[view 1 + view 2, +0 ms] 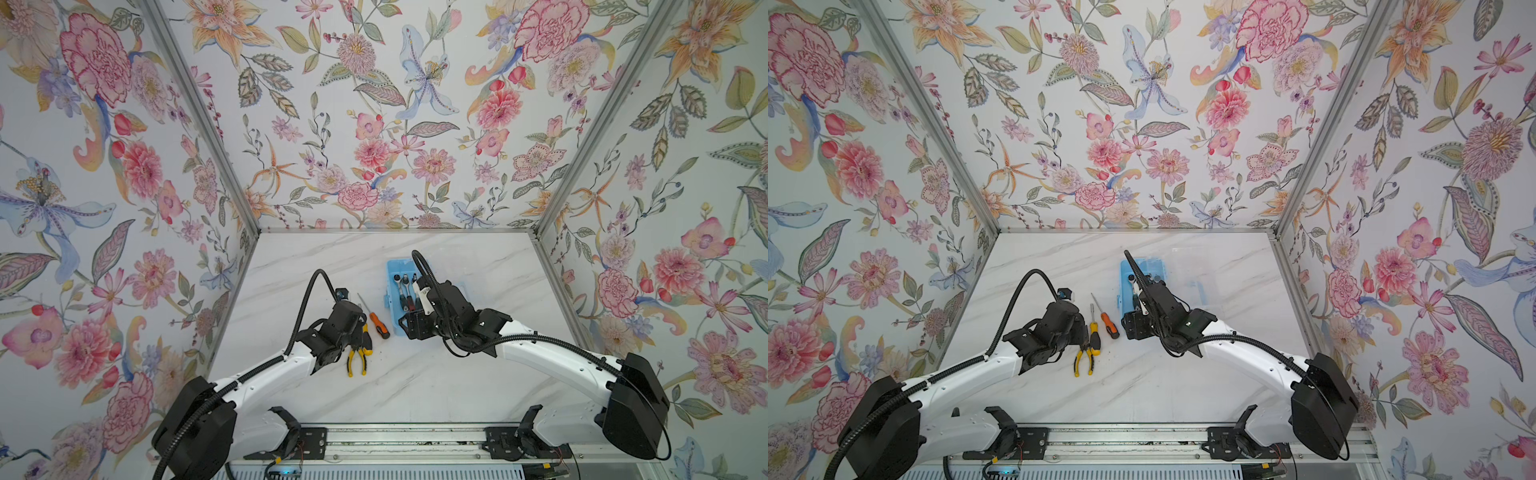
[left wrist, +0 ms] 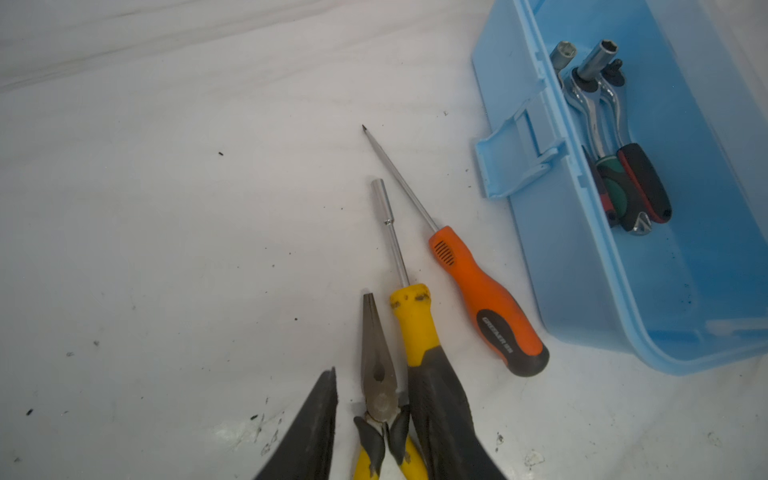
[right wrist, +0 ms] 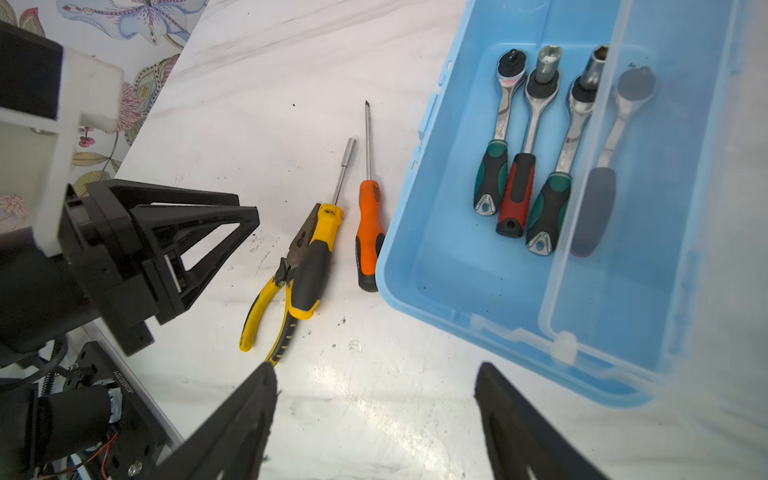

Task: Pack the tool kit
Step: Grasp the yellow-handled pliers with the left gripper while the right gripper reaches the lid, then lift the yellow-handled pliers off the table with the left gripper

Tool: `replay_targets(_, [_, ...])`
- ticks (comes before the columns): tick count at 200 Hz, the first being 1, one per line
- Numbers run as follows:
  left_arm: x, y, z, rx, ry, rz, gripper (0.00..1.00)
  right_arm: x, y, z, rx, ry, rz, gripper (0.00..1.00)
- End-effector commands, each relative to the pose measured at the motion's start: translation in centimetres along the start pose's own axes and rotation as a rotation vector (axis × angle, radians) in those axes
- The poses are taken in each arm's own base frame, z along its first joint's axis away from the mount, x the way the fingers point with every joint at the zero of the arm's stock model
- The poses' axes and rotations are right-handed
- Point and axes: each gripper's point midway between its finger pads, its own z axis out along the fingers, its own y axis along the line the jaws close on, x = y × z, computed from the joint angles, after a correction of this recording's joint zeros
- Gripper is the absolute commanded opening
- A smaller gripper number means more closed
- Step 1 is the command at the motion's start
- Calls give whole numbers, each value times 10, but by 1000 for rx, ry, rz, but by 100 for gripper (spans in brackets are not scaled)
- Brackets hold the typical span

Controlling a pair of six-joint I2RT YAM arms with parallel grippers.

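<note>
- From the front-left base, left arm point(image 1: 266, 374) stretched toward the middle of the marble table point(image 1: 415, 395), wrist tipped down over the loose tools.
- At its end, left gripper point(image 3: 249, 210) above the head end of the pliers point(image 3: 259, 305), jaws partly apart and gripping nothing, one finger point(image 2: 316, 424) just left of the pliers.
- Flat on the table, the pliers with long axis front to back, nose toward the back wall, yellow handles toward the front.
- Touching their right side and nearly parallel, yellow nut driver point(image 2: 415, 324), socket end toward the back wall, handle toward the front.
- Next on the right and apart from it, orange screwdriver point(image 2: 482, 291), blade tip toward the back and angled slightly left, handle butt just beside the box's left wall.
- Right of centre, blue box point(image 2: 582, 291), long axis front to back, clear lid point(image 3: 665, 291) open on its right.
- Inside, ratchet wrenches point(image 3: 515, 195) side by side along the box's length, heads toward the back wall, handles toward the front.
- By the box's front-left corner, right gripper point(image 3: 376, 368) hovering over bare table, jaws wide and empty.
- From the front-right base, right arm point(image 1: 552, 353) bent inward, forearm crossing above the box's front end.
</note>
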Motion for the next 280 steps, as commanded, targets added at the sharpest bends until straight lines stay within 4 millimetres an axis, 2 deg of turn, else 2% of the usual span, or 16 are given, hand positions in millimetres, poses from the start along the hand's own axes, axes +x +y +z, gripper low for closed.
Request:
replay_targets(1, [30,26,-7,-85,97,20,41,-9,5,1,-2,-16,9,77])
replay_targets(26, [48,31,-9,-80,152,21,42,-6,5,5,-6,-2,9,78])
replay_targets(58, [66,25,-8,-40,200,23,40,-1,5,8,-13,11,14,78])
replay_targets(116, [85,7,-6,37,232,15,39,1,4,8,-16,10,25,78])
replay_targets(142, [94,7,-2,35,250,10,38,3,3,9,-15,13,25,78])
replay_targets(170, [100,2,1,44,253,12,37,4,1,9,-14,10,32,78])
replay_targets(235, [106,7,12,-16,268,49,31,5,-3,8,-12,-3,54,78])
replay_targets(280, [113,14,18,-53,290,77,24,8,-7,9,-10,-5,73,78])
